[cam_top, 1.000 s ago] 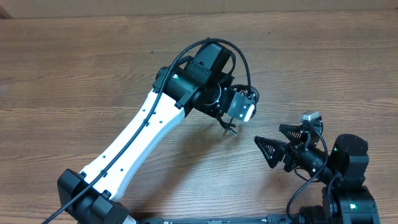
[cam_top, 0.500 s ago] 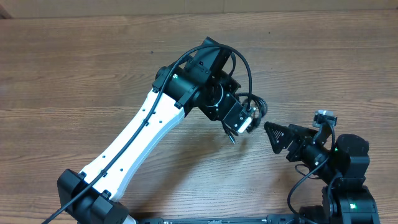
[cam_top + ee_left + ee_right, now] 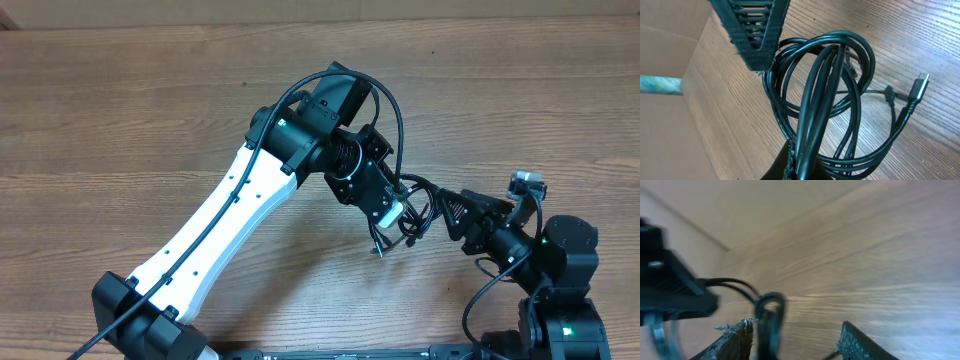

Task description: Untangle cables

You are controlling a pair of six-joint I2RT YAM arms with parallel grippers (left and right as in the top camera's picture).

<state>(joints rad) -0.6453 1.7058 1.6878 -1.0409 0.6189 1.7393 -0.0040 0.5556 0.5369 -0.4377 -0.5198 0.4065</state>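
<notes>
Presently the left pincer (image 3: 393,215) was clamped fully shut on the black cables (image 3: 822,90), gripping the coiled bundle where several strands ran together. The loops hung tangled over the wooden surface (image 3: 150,120), right of its centre, with one flat metal plug (image 3: 920,84) sticking out to the side. The right pincer (image 3: 447,212) was just beside the bundle, jaws partly apart with one loop between them, close against one finger. That view was blurred; whether the pads touched the loop could not be determined
</notes>
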